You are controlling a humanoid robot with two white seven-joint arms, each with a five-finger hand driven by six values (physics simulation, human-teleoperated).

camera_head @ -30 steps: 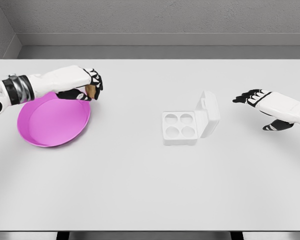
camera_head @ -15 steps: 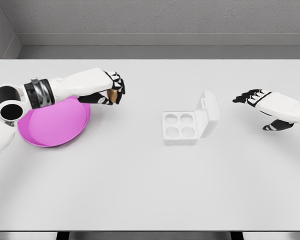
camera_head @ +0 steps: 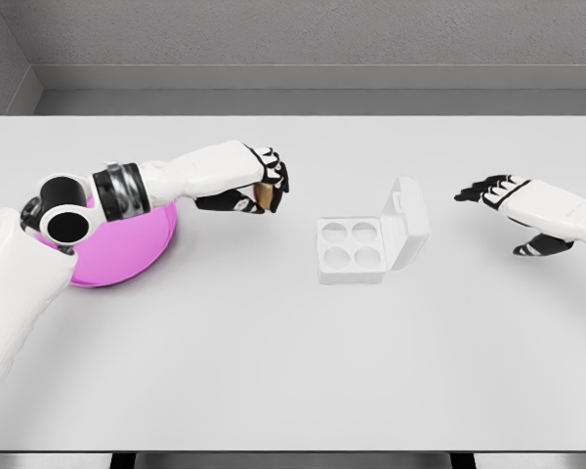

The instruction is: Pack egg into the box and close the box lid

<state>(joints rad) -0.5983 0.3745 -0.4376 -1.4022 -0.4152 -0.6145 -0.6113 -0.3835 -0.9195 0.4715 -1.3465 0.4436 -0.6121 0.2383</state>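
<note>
My bench [camera_head: 273, 371] is a plain white slab running edge to edge. On it, toward my left, sits a pink plate [camera_head: 127, 249]. Near the middle, well apart from the plate, rests a white egg box [camera_head: 352, 249], its lid [camera_head: 407, 223] tilted up on the right.

**Egg in my hand, box open**

I hold the small brown egg [camera_head: 265, 194] in my left hand [camera_head: 257, 183], above the table, left of the white moulded box [camera_head: 351, 251]. Its 4 round cups sit empty, lid [camera_head: 408, 223] tilted up on the right.
</note>
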